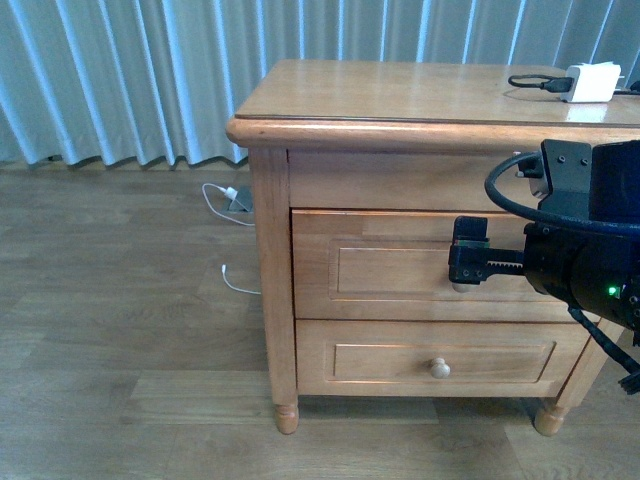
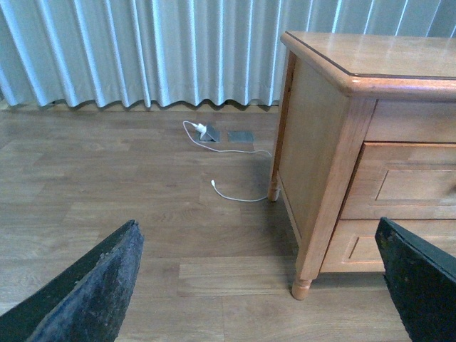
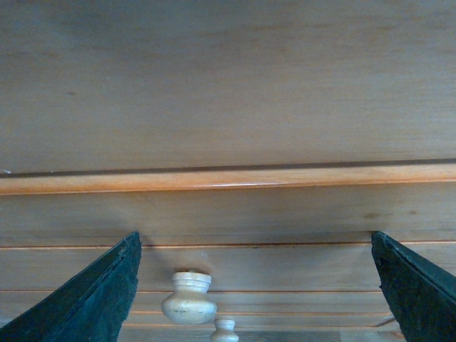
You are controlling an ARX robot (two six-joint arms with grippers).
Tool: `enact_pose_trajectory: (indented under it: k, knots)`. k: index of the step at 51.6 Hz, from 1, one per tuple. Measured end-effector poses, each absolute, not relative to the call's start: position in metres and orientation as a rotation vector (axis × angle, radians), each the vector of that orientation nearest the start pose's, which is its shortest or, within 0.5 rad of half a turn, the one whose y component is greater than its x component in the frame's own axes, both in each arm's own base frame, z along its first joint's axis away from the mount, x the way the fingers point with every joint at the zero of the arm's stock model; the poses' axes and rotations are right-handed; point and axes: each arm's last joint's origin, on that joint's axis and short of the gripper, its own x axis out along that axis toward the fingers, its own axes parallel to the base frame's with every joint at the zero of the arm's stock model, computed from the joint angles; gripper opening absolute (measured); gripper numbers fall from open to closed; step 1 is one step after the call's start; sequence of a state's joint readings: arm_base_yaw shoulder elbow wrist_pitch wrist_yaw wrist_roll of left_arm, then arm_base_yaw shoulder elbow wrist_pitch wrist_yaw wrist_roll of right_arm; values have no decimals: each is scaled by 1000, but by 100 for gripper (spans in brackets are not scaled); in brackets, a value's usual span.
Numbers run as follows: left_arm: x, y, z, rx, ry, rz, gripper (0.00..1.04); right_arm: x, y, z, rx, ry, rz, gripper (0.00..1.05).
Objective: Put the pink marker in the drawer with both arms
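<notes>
The pink marker is not in any view. The top drawer (image 1: 385,266) of the wooden cabinet (image 1: 272,260) is closed. My right gripper (image 1: 468,262) is open and level with the drawer front, right in front of its knob. In the right wrist view the round knob (image 3: 189,298) sits between the spread fingers (image 3: 96,299), nearer one of them and untouched, with my right gripper (image 3: 256,288) wide around it. My left gripper (image 2: 256,285) is open and empty above the floor, off the cabinet's left corner. The top drawer (image 2: 410,182) shows there at an angle.
A white charger block (image 1: 591,82) with a black cable lies on the cabinet top at the back right. The lower drawer (image 1: 440,362) with its knob (image 1: 439,368) is closed. White cables (image 1: 232,205) lie on the wood floor left of the cabinet, before light blue curtains (image 1: 120,70).
</notes>
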State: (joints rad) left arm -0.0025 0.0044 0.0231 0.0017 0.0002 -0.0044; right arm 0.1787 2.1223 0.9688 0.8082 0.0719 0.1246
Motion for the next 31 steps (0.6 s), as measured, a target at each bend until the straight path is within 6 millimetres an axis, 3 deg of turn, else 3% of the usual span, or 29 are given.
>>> enact_pose_trajectory:
  k: [13, 24, 31]
  knots:
    - [97, 0, 171, -4, -20, -3, 99, 393, 66, 99, 98, 358, 118, 96]
    - [97, 0, 171, -4, -20, -3, 99, 370, 59, 130, 127, 361, 137, 96]
    - [97, 0, 171, -4, -20, -2, 99, 343, 55, 153, 130, 372, 141, 96]
